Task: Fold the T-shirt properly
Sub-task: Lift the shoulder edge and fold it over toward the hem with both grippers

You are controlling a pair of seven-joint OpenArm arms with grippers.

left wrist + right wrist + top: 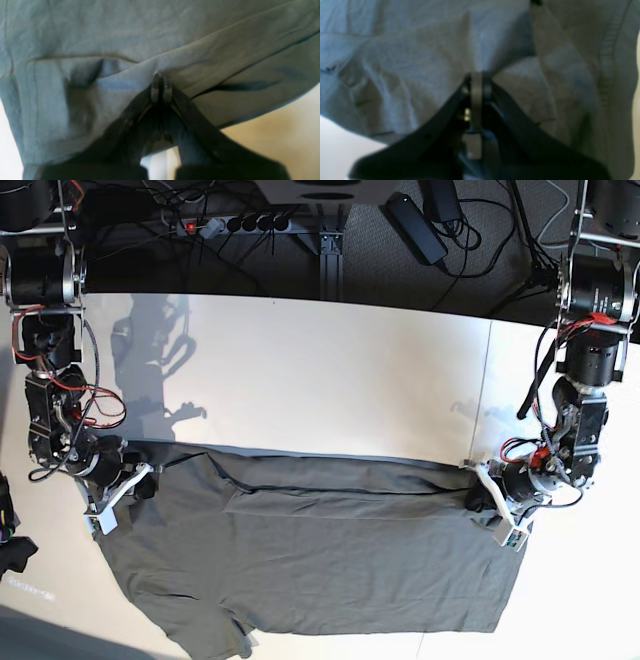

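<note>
A white table fills most of the base view. On it, a large dark grey-olive T-shirt lies rumpled, nearer the table edge at the bottom of that view and reaching almost from one side to the other. Its long axis runs across the table between the two arms, dipping slightly toward the view's right. The collar is not visible, so which way the neck points cannot be told.

A loose folded band crosses the shirt along its upper side. A smaller flap, possibly a sleeve, points to the bottom edge, left of the middle.

The left hand, on the view's right, and the right hand, on the view's left, both have their fingertips pressed together, each appearing to pinch a bit of cloth near its end of the band.

The cotton looks light, soft and limp, neither fragile nor slippery; it will probably sag and crease between grips. Pinching both layers at the two outer corners, then keeping the cloth taut, should suit it best.
</note>
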